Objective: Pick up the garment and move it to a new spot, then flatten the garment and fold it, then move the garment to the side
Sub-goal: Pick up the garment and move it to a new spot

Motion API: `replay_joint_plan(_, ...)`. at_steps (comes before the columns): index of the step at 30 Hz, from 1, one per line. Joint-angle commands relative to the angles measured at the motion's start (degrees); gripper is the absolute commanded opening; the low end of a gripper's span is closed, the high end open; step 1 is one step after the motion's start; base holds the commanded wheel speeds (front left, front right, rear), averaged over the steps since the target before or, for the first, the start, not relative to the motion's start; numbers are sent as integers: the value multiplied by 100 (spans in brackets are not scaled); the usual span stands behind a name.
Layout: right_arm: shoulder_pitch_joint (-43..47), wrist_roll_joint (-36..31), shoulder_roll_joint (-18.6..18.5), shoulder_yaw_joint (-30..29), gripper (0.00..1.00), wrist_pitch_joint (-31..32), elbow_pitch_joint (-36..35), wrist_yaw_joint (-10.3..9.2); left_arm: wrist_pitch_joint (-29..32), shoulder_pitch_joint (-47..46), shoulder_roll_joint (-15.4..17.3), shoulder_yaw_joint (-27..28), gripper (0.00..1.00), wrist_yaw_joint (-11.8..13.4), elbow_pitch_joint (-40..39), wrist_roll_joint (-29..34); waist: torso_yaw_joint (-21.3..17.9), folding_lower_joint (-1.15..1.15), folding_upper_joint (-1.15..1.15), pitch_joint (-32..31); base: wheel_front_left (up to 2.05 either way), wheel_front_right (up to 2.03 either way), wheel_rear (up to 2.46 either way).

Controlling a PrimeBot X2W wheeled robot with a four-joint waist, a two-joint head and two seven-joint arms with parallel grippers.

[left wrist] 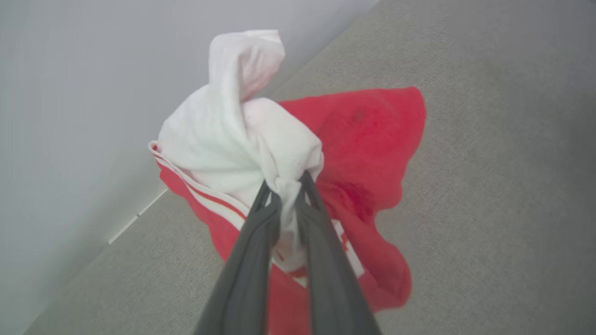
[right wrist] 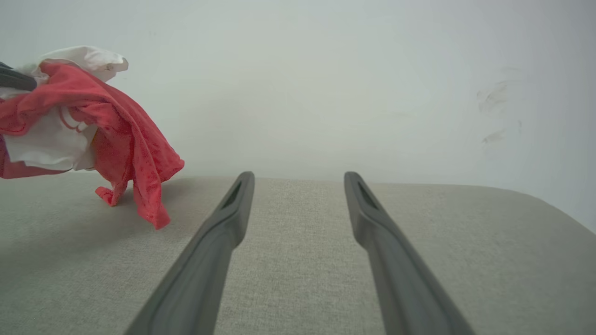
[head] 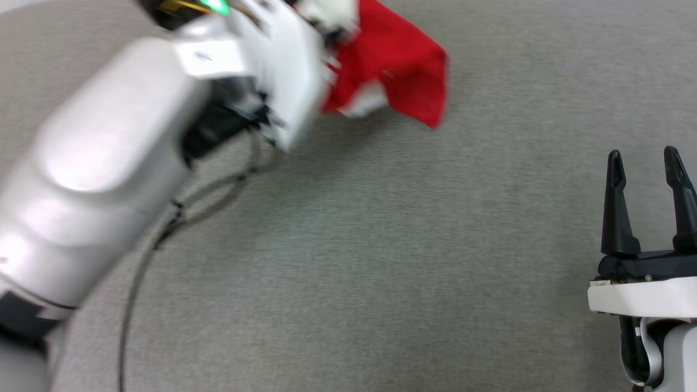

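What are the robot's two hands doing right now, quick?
Left gripper: shut on the shirt.
Right gripper: open, holding nothing.

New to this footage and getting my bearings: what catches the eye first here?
The red-and-white garment hangs bunched at the top of the head view, the left end effector shut on a white fold. At lower right, the right end effector stands open and empty over the grey surface.
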Motion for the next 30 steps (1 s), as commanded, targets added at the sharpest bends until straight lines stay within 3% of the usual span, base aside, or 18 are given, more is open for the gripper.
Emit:
replay_joint_plan(1,0,17,9,11,100,-12,22,-3,-41,14,-94,-104,0,0,13,0,-201,0,0,17,0,0,0)
replay_joint_plan(10,-66,198,8,7,100,-12,73,-4,-332,352,-903,-1639,0,0,303,-131,-620,0,0,174,0,0,0)
replay_joint_plan(16,-75,206,8,-22,100,-12,123,-3,-58,1075,-1338,-1859,0,-2,294,63,-665,0,0,192,0,0,0)
replay_joint_plan(21,-25,170,8,-51,100,-12,194,-3,-93,1499,-1512,-1854,0,-2,326,319,-601,0,0,67,0,0,0)
replay_joint_plan(22,-1,159,8,-52,100,-12,204,-4,-231,1504,-1537,-1854,36,-2,366,329,-577,0,0,31,0,0,0)
replay_joint_plan(23,22,151,8,-55,100,-12,214,-4,-436,1484,-1565,-1852,100,-1,431,302,-552,0,0,-14,0,0,0)
replay_joint_plan(30,249,101,8,-89,100,-12,281,-3,-2245,1355,-1629,-1543,100,25,778,274,-368,0,0,-471,0,0,0)
